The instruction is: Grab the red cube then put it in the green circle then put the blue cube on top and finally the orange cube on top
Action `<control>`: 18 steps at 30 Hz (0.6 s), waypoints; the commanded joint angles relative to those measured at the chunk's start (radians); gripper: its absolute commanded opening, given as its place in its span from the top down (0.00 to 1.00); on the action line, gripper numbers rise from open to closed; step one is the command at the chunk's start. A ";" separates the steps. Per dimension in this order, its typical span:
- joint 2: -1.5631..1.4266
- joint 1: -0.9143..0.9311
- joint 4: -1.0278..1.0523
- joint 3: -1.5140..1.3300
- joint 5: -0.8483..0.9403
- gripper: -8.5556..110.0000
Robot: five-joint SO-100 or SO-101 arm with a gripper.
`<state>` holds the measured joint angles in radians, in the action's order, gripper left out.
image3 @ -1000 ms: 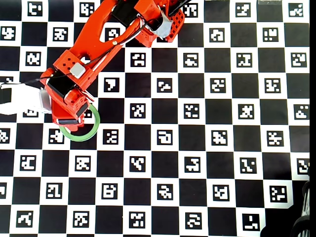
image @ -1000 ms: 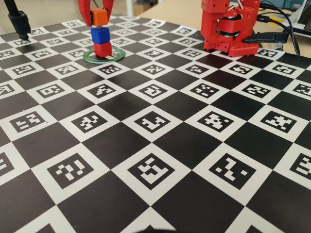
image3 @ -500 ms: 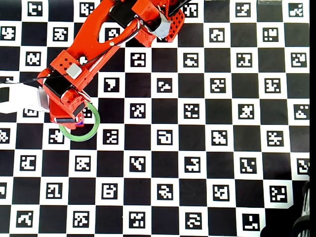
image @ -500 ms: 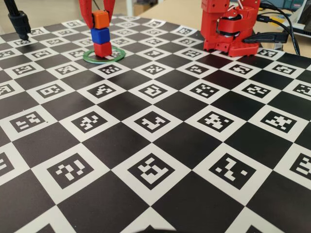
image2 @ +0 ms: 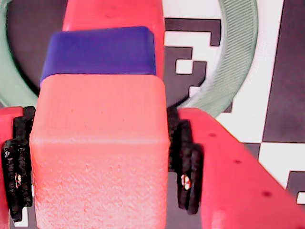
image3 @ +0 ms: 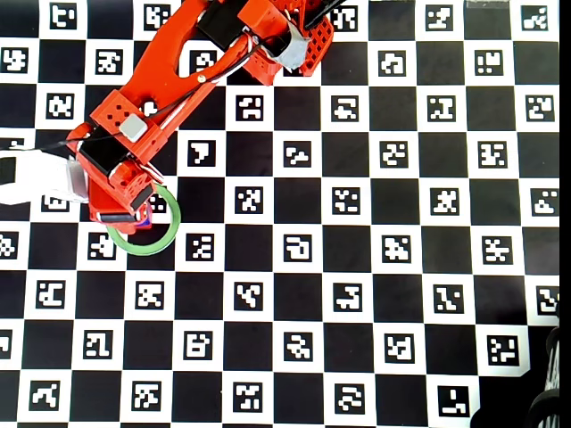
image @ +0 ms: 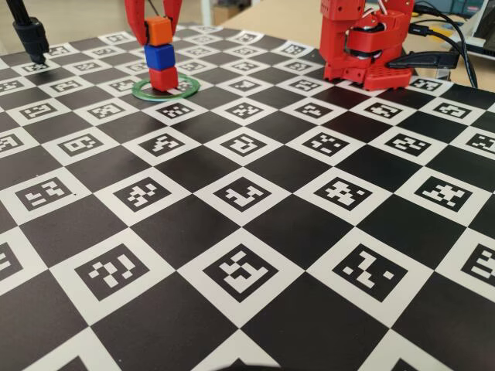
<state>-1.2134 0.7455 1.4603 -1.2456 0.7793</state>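
In the fixed view the red cube (image: 163,78) stands inside the green circle (image: 182,91) with the blue cube (image: 160,56) on it. The orange cube (image: 160,31) sits on the blue one, and my gripper (image: 157,27) is shut on it from above, one red finger on each side. The wrist view looks down the stack: orange cube (image2: 100,152) between the black pads (image2: 183,162), below it the blue cube (image2: 100,50), the red cube (image2: 114,14) and the green circle (image2: 238,57). In the overhead view my gripper (image3: 125,207) hides the stack over the green circle (image3: 152,245).
The arm's red base (image: 363,46) stands at the back right with cables (image: 456,39) behind it. A black stand (image: 31,35) rises at the back left. A white object (image3: 36,178) is attached to my gripper. The checkered marker mat (image: 247,232) covers the table.
My gripper has come down a little with the orange cube, and the small gap above the blue cube has closed. The red and blue cubes have not moved.
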 commanded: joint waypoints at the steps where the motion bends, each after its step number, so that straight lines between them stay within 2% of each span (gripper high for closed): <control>1: -0.028 0.008 -0.008 0.063 -0.008 0.90; 9: -0.026 0.005 -0.011 0.060 -0.018 0.90; 16: -0.046 0.009 -0.008 0.038 -0.006 0.68; 18: -0.057 0.009 -0.011 0.026 -0.005 0.65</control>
<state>-1.2118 0.7455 1.4603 -1.2456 0.7670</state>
